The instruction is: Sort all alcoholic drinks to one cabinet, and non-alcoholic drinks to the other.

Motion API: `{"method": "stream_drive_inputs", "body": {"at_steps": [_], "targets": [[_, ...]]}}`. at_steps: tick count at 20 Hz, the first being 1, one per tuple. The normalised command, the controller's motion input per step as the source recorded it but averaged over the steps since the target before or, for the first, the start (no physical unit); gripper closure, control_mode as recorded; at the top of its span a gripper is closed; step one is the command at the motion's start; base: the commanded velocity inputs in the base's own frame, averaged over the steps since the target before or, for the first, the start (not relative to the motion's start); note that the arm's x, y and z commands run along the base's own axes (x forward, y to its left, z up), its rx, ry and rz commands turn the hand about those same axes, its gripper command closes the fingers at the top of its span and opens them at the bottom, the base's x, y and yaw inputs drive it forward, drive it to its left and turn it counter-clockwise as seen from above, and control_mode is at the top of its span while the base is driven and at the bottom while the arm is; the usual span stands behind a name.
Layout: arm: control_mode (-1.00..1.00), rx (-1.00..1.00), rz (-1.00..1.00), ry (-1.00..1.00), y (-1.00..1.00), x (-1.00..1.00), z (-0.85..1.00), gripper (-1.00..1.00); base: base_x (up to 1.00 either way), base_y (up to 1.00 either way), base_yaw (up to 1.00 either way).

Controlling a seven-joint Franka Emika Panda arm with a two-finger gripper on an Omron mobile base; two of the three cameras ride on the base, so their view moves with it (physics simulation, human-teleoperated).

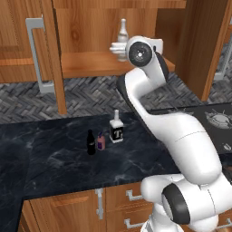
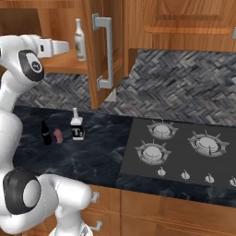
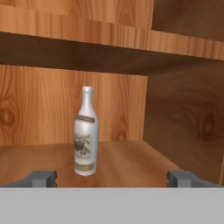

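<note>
1. On the dark table (image 1: 54,158), the black cola-style bottle (image 1: 91,142) is seen leftmost, upright.
2. Just beside it the pink-purple bottle (image 1: 101,142) is found, then the square clear bottle (image 1: 116,128) marked "T".
3. Up in the open cabinet (image 1: 90,63), the slim cream-white bottle (image 3: 85,132) is left standing on the shelf.
4. The pincer (image 3: 112,178) is spread fully wide before that bottle, nothing gripped.

Even, soft rendered light; a dark shadow lies under the upper cabinet shelf (image 3: 109,54). Edges are slightly blurry, without glare.
</note>
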Motion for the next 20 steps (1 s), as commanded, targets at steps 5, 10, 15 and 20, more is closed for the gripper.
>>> {"method": "stream_drive_inputs", "body": {"at_steps": [5,10,15,20], "targets": [[-1.00,0.00,-0.06,0.10,0.00,-0.51,-0.16,-1.00,0.00,0.00,0.00],[-1.00,0.00,0.00,0.03,0.00,-0.45,-0.41,-1.00,0.00,0.00,0.00],[-1.00,0.00,0.00,0.00,0.00,-0.35,-0.47,-1.00,0.00,0.00,0.00],[-1.00,0.04,0.00,0.00,-0.03,-0.23,-0.42,-1.00,0.00,0.00,0.00]]}}
